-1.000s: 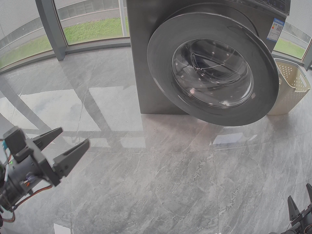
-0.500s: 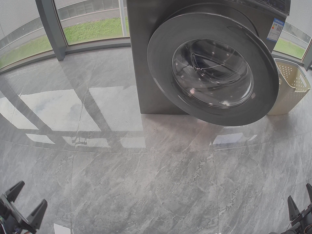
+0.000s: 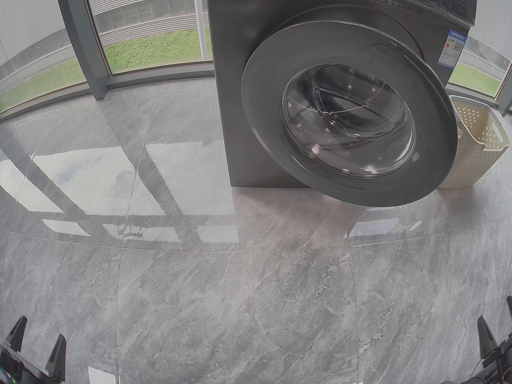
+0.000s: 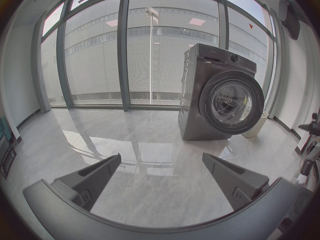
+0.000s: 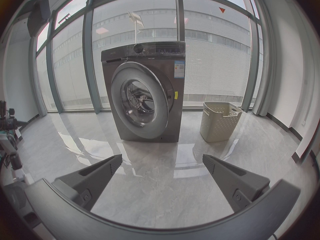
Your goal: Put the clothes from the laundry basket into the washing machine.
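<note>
a cream laundry basket with perforated walls stands upright on the grey stone floor, its open mouth facing up. it is near the floor's far edge, by the window wall. it sits just beside the right side of the washing machine, and its wider face is turned toward the robot. what lies inside it cannot be told.

the washing machine is dark grey and front-loading. it stands square on the floor, its front facing the robot and its control panel along the top. its round door with a glass centre stands partly open, swung off the front, with the gap showing on the basket's side. the metal drum shows through the glass.

the left gripper is well above the near left of the floor, its two dark fingers spread wide with nothing between them. the right gripper is well above the near right, likewise spread wide and empty. both point toward the machine, well apart from it.

behind the machine, tall windows look onto grass and a building.
</note>
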Available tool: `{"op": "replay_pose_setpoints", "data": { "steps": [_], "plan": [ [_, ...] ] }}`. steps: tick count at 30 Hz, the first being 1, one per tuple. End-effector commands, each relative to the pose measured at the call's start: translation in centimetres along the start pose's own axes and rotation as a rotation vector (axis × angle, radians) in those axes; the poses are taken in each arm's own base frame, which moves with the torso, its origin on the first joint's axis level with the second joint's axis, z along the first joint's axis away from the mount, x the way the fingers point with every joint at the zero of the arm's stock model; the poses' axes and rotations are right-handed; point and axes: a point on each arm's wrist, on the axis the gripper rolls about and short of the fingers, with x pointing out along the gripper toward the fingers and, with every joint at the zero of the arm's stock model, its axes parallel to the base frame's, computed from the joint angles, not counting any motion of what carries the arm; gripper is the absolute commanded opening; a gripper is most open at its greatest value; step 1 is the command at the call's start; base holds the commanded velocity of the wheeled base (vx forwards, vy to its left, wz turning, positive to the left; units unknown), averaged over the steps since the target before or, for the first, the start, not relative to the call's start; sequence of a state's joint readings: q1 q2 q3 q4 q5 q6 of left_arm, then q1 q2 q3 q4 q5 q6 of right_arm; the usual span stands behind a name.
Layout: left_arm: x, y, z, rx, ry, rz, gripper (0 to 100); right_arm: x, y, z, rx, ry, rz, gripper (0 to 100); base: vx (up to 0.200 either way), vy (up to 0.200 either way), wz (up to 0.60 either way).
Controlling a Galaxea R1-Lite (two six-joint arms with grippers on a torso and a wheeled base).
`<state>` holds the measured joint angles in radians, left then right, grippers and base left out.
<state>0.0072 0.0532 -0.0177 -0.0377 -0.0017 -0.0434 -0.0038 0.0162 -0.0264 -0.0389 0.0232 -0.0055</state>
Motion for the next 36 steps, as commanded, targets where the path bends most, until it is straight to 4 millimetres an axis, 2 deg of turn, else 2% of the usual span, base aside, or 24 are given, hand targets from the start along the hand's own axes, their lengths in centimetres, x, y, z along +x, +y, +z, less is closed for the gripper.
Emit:
{"op": "replay_pose_setpoints", "data": {
  "steps": [1,8,11,15,21,32,36],
  "plan": [
    [-0.3,0.1,-1.0,0.036,0.011,0.025,100,0.2,0.1,6.2,0.034,-0.103,0.086,100,0.0,0.0,0.0],
    [-0.3,0.0,-1.0,0.051,0.006,-0.03,100,6.3,0.4,7.3,0.056,0.225,0.223,100,0.0,0.0,0.0],
    [-0.3,0.0,-1.0,0.049,0.006,-0.03,100,8.8,0.7,8.2,0.067,0.253,0.276,100,0.0,0.0,0.0],
    [-0.3,0.0,-1.0,0.051,0.006,-0.03,100,11.0,1.0,8.4,0.126,0.266,0.283,100,0.0,0.0,0.0],
    [-0.3,0.0,-1.0,0.051,0.006,-0.03,100,12.1,1.2,7.9,0.149,0.318,0.286,100,0.0,-0.2,0.0],
    [-0.3,0.0,-1.0,0.053,0.007,-0.03,100,12.0,1.4,7.8,0.147,0.326,0.31,100,0.0,-0.2,0.0],
    [-0.3,0.0,-1.0,0.053,0.006,-0.03,100,11.8,2.3,7.7,0.141,0.335,0.404,100,0.0,-0.2,0.0]
  ]
}}
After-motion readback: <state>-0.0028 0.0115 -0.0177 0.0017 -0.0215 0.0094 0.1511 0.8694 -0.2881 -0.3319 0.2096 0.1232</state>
